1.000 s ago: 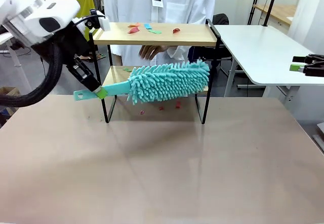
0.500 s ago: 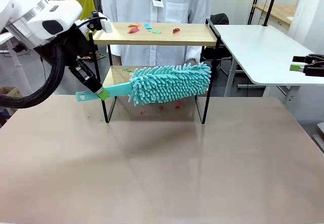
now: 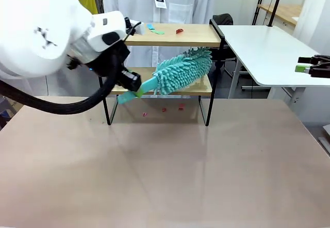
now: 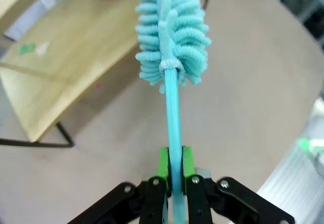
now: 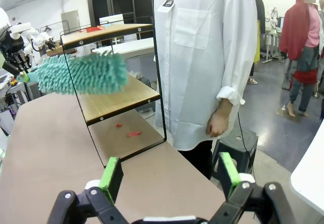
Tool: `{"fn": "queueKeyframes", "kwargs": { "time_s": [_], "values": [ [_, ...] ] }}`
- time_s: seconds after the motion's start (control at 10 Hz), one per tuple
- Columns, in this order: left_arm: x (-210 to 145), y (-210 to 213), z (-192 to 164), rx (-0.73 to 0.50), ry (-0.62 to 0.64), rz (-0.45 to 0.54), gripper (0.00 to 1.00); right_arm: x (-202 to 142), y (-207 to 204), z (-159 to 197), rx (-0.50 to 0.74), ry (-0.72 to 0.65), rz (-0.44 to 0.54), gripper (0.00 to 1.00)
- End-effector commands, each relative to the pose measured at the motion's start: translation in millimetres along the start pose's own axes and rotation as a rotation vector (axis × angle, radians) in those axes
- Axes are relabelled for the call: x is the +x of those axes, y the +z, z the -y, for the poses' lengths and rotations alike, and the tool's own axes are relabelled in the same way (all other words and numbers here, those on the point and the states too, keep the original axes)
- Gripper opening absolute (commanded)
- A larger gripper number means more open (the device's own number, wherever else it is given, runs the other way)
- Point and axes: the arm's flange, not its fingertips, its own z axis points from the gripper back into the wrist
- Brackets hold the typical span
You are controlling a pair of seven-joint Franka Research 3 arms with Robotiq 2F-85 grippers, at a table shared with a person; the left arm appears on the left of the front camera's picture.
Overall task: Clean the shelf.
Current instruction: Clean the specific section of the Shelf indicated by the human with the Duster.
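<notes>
Teal microfibre duster (image 3: pixel 180 69), item in hand: my left gripper (image 4: pixel 174 165) is clamped on its thin handle, low down near the end, with a green pad on either side.

- **Duster head:** tilted upward between the two boards of the shelf (image 3: pixel 198 35), its tip close under the upper board by the right-hand post.
- **Shelf:** at the far edge of the brown table (image 3: pixel 165 176), with a person (image 3: pixel 178 1) just behind it.
- **My right gripper (image 5: pixel 167 178):** spread wide, empty, parked off to the side.
- **Debris:** paper scraps (image 3: pixel 154 30) lie on the upper board, unswept. Red bits (image 3: pixel 180 106) lie on the table under the rack.
- **Hazards, as I judge them:**
  - The tip could catch the upper board or post and drag the light rack.
  - The long handle could twist in so short a grip.
  - My bulky wrist could knock the left rail.
  - Scraps could be flicked toward the person rather than gathered.
</notes>
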Motion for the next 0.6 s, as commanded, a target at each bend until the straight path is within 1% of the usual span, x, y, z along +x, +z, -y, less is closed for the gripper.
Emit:
{"fn": "queueKeyframes", "kwargs": {
  "time_s": [0.0, 0.2, 0.3, 0.5],
  "values": [
    [19.4, -17.1, 14.3, 0.025, 0.086, 0.071, 0.13, 3.1, -2.1, -0.7, 0.001, 0.006, -0.001, 1.00],
    [38.7, -42.5, 23.0, 0.012, 0.159, 0.097, 0.13, 3.1, -2.1, -0.7, 0.001, 0.006, -0.001, 1.00],
    [49.2, -55.8, 28.5, 0.027, 0.218, 0.080, 0.13, 3.1, -2.1, -0.7, 0.001, 0.006, -0.001, 1.00],
    [59.5, -73.2, 40.9, 0.015, 0.268, 0.051, 0.13, 3.1, -2.1, -0.7, 0.001, 0.006, -0.001, 1.00]
  ]
}}
